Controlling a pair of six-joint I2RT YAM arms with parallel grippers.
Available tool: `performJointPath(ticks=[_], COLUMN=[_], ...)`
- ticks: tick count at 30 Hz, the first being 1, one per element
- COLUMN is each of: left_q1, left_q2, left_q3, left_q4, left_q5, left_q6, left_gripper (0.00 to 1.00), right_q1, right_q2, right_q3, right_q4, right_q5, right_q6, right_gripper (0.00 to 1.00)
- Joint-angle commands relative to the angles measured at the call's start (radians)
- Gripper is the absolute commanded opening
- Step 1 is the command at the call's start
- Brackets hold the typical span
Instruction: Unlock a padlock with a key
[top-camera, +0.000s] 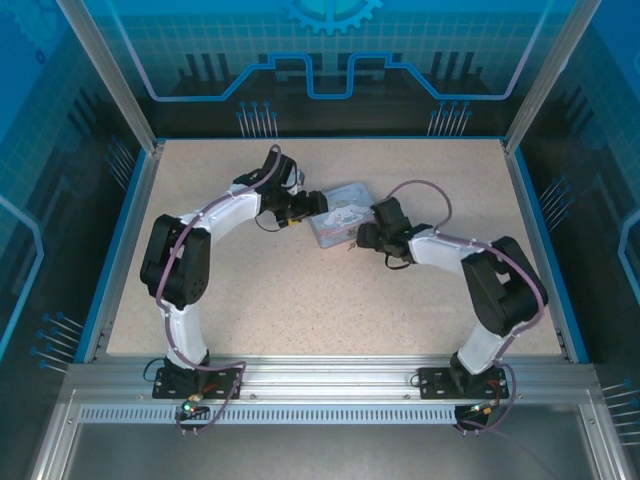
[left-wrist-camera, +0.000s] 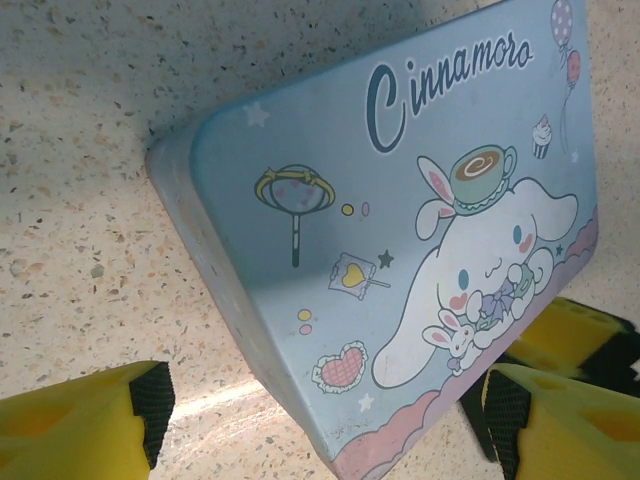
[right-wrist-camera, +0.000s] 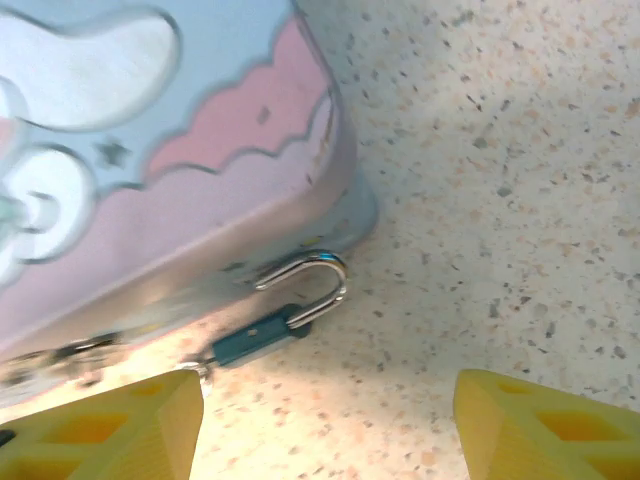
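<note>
Padlock (right-wrist-camera: 256, 336) (thin metal loop) beside tin (right-wrist-camera: 200, 220)

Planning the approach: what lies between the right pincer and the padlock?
Bare speckled table, seen in the right wrist view: nothing sits between the open right pincer and the padlock by the tin.

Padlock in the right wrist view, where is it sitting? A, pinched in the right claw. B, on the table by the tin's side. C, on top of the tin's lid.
B: the padlock lies on the table beside the tin, at its side wall, ahead of the open right claw.
</note>
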Motion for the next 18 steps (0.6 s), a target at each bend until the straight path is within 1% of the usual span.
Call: performJointPath(ticks=[1,4,6,8,11,13,17,18], left_q1=[-0.011,-0.014,-0.014,-0.014,-0.013,-0.015,-0.014,-0.013], left_q2=[0.01,0.004,-0.006,-0.011,-0.014,-0.027,-0.055,-0.06], left_q3=[0.008,0.006,0.001,0.006,0.022,0.02,0.026,0.029], left_q4=[-0.018,-0.009,0.004,0.006,0.003,0.006,-0.007,-0.015], left_q5=[-0.007,-0.008,-0.011,-0.015,-0.014,-0.025,-0.056,-0.064], left_q6=[0.024,0.017,0.011,0.006,-0.002,-0.008,-0.003,-0.002], left_gripper=[0.83,0.83,0.84,0.84,0.84,0.84,0.85,0.85], right_q1=[-0.03,-0.062,-0.064,-0.06,-0.039,-0.023,-0.001,0.009], right_q2=[-0.093,-0.134,-0.145,-0.134,-0.096,-0.068,-0.032,-0.025], right_q3=[-0.06,-0.074,-0.068,-0.049,-0.03,0.017,0.048,0.065], right_q4=[0.108,0.089,0.052,0.015,-0.046,-0.077,-0.058,-0.061], right_q5=[-0.138,-0.163,-0.156,-0.149,-0.106,-0.085,-0.115,-0.125], right_q6=[0.059,0.09,0.091,0.082,0.05,0.038,0.032,0.03], right_gripper=[0.68,0.68,0.68,0.68,0.68,0.68,0.64,0.61])
